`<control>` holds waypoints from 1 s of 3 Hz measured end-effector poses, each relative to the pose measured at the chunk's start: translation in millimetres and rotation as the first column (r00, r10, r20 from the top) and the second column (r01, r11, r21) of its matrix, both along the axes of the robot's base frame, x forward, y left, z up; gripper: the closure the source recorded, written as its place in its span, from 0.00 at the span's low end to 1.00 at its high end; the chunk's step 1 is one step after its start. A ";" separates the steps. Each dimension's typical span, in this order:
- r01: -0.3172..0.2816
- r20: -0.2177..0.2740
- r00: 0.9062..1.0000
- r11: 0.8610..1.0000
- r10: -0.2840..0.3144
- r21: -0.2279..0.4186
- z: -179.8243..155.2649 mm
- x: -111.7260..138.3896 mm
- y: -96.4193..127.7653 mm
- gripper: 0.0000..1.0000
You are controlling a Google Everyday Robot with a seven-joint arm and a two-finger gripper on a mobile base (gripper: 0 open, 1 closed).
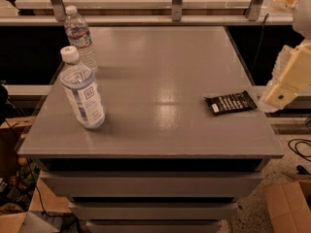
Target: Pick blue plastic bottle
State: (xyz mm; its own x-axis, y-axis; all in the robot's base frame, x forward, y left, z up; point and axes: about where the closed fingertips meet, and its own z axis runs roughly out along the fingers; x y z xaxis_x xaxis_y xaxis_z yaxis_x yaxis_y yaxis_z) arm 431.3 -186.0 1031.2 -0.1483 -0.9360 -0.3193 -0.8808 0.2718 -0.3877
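Note:
The blue plastic bottle (82,93) stands upright near the front left of the grey table (160,72). It is wide and bluish, with a white cap and a pale label bearing a small dark square logo. A slimmer clear bottle (80,37) with a red-and-white label stands just behind it at the left edge. My gripper (284,84), a cream-coloured piece at the end of the arm, hangs off the table's right edge. It is far from the blue bottle and touches nothing.
A dark snack packet (230,102) lies flat near the table's right edge, close to the gripper. Metal posts (177,1) and a rail run along the back. Cardboard boxes (289,205) and cables lie on the floor on both sides.

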 end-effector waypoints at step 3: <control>-0.246 0.069 0.965 0.780 0.254 0.575 -27.8 64.4 126.1 0.00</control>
State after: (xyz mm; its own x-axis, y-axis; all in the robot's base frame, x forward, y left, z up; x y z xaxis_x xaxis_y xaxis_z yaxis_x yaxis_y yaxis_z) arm 495.6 -59.9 1003.4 0.0578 -0.5851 -0.8089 -0.9526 0.2101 -0.2201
